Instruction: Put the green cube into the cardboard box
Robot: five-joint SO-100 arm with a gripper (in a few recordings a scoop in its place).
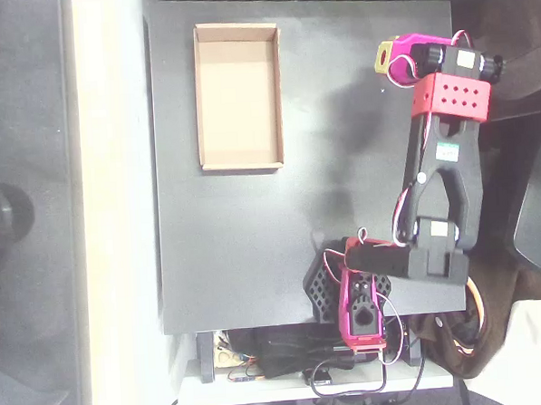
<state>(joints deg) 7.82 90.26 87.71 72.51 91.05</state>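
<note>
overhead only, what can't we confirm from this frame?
- Green cube: not identifiable in the overhead view; the yellow patch at the gripper is part of the gripper, not the cube.
- Fingers: open or shut cannot be told; seen from above, the magenta body hides them.
- Cardboard box: floor looks bare, though glare washes it out.
- Arm base: overlaps cables at the table edge.

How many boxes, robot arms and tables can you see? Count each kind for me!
cardboard box: 1
robot arm: 1
black table: 1
Total: 3
</note>
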